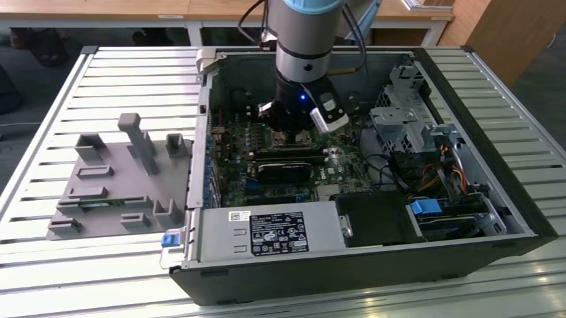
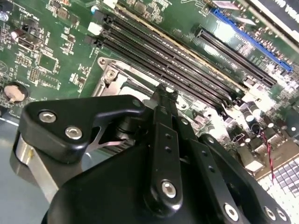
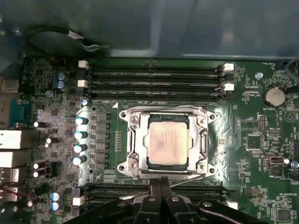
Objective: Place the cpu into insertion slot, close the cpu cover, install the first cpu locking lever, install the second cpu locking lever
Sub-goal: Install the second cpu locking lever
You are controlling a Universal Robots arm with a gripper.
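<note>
Exterior view: the arm reaches down into the open computer case [image 1: 495, 199], the gripper [image 1: 292, 136] low over the green motherboard [image 1: 340, 165].

First wrist view: the cpu [image 3: 168, 142] sits flat in the insertion slot [image 3: 148, 164], the cpu cover [image 3: 203, 140] closed around it. The gripper [image 3: 160, 183] hovers at the cover's six o'clock edge, fingertips together, gripping nothing.

Second wrist view: the fingertips [image 2: 164, 93] sit at the cover [image 2: 117, 77].

Cpu [image 3: 168, 143] sits in the slot [image 3: 136, 148], cover [image 3: 202, 135] framing it. Memory slots [image 3: 154, 77] flank the socket on two opposite sides. In the exterior view, the gripper [image 1: 292, 137] hangs over the board [image 1: 340, 165]; power supply [image 1: 270, 233] at 6 o'clock from it, tray [image 1: 106, 192] at 9 o'clock.
</note>
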